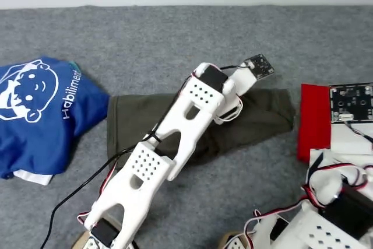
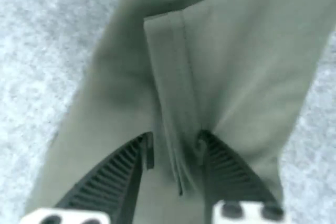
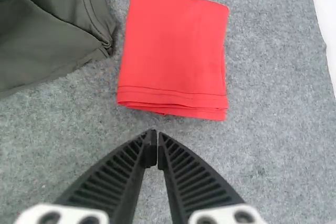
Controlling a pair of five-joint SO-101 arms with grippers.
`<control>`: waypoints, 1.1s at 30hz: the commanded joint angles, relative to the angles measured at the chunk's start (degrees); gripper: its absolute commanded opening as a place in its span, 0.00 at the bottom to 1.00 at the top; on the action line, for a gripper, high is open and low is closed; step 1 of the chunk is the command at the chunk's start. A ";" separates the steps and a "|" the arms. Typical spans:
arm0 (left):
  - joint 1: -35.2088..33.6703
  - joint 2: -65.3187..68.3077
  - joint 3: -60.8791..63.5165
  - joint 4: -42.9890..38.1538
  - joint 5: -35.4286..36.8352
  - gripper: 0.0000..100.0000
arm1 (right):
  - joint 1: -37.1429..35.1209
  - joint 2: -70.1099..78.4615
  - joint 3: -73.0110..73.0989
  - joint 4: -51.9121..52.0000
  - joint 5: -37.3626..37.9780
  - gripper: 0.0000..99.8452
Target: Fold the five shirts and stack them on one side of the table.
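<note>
An olive shirt lies flat across the middle of the grey table. The left arm stretches over it. My left gripper is low over the cloth, open, with its fingers on either side of a raised folded hem of the olive shirt. A folded red shirt lies at the right side of the table. My right gripper hovers shut just in front of the red shirt, holding nothing. One end of the olive shirt lies beside the red one.
A crumpled blue shirt with a white print lies at the left, on top of a white garment. The right arm's wrist, forearm and cables fill the near right corner. Grey carpet covers the table to the far wall.
</note>
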 commanded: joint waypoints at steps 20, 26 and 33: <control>-1.93 -24.09 14.73 2.02 0.44 0.02 | 0.04 -0.57 -0.35 1.19 4.40 0.01; -10.90 -36.66 31.08 2.02 0.70 0.01 | 0.04 -0.31 -0.09 3.30 4.13 0.01; -24.70 -47.82 42.15 1.85 10.20 0.02 | 0.04 -0.57 4.84 3.56 3.96 0.01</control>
